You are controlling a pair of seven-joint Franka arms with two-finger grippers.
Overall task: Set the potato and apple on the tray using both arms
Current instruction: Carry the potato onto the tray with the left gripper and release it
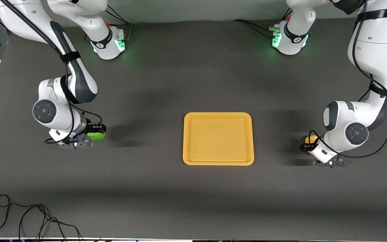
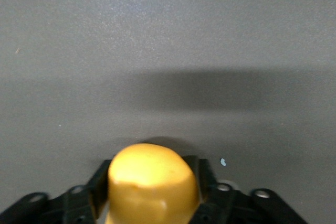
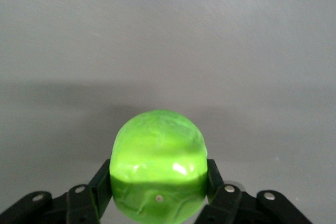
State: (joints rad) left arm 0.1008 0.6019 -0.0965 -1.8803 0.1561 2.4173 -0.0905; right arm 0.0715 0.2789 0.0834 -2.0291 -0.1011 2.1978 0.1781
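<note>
The mustard-yellow tray (image 1: pixel 218 161) lies flat at the table's middle with nothing on it. My left gripper (image 1: pixel 309 144) is closing on the yellow-orange potato (image 1: pixel 310 139) near the left arm's end of the table; in the left wrist view the potato (image 2: pixel 152 182) fills the space between the black fingers (image 2: pixel 102 179). My right gripper (image 1: pixel 96 134) is shut on the green apple (image 1: pixel 96 136) near the right arm's end; in the right wrist view the apple (image 3: pixel 157 169) sits squeezed between both fingers (image 3: pixel 101 187). Both grippers are apart from the tray.
Dark grey table top all round. A loose black cable (image 1: pixel 29 218) lies at the table's near edge, toward the right arm's end. The green-lit arm bases (image 1: pixel 111 42) stand at the table's back edge.
</note>
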